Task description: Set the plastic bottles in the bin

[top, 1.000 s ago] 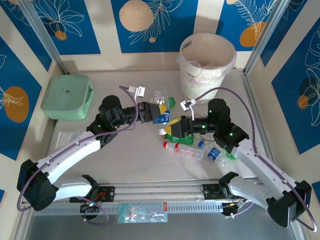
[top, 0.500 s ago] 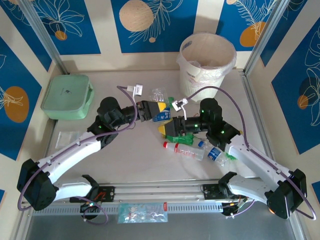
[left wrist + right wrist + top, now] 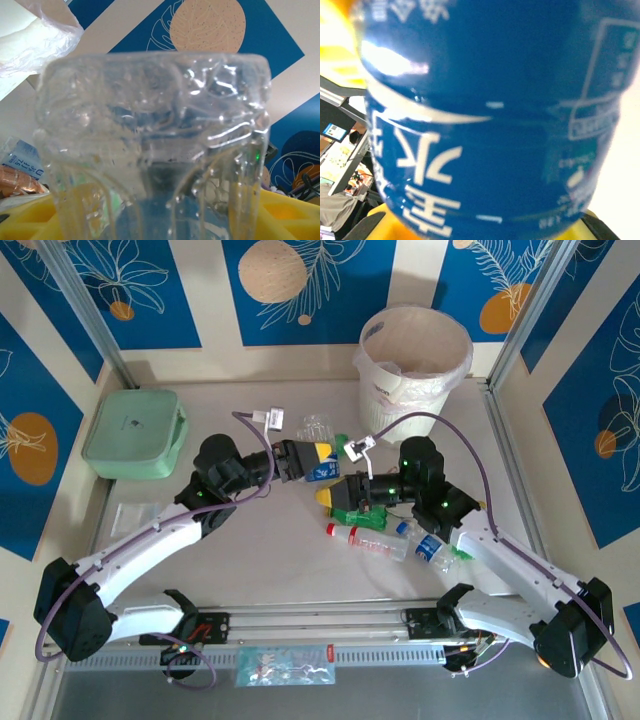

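The right hand (image 3: 341, 493) is closed on a blue-labelled bottle (image 3: 326, 473). The bottle's glossy printed sleeve sits hard up against the right wrist camera, with yellow finger plastic at the edges. The left hand (image 3: 314, 459) reaches in from 9 o'clock. The clear, ribbed end of a bottle stands between its yellow fingers (image 3: 295, 215). This looks like the other end of the same bottle, but I cannot tell whether those fingers pinch it or merely flank it.

I judge the bottle to be empty and thin-walled, so it will be very light, springy, quick to dent and slick on its film sleeve. The labelled waist, or the stiffer shoulder below the cap, looks like the safest place to hold it, with only a modest squeeze. Too hard a squeeze could make it buckle and squirt free.

Just at 5 o'clock from the right hand a green bottle (image 3: 357, 517) lies on the pale table (image 3: 280, 565). A clear red-capped bottle (image 3: 365, 539) lies on its side beyond it. At 12 o'clock from the left hand is the crumpled clear end of the blue-labelled bottle (image 3: 318, 428).

The bin (image 3: 385, 410) stands at 1 o'clock near the far edge, well apart from both hands. It is a round white bucket with a translucent bag folded over its rim. A pale green box (image 3: 135, 432), square with rounded corners, sits far off at 9 o'clock.
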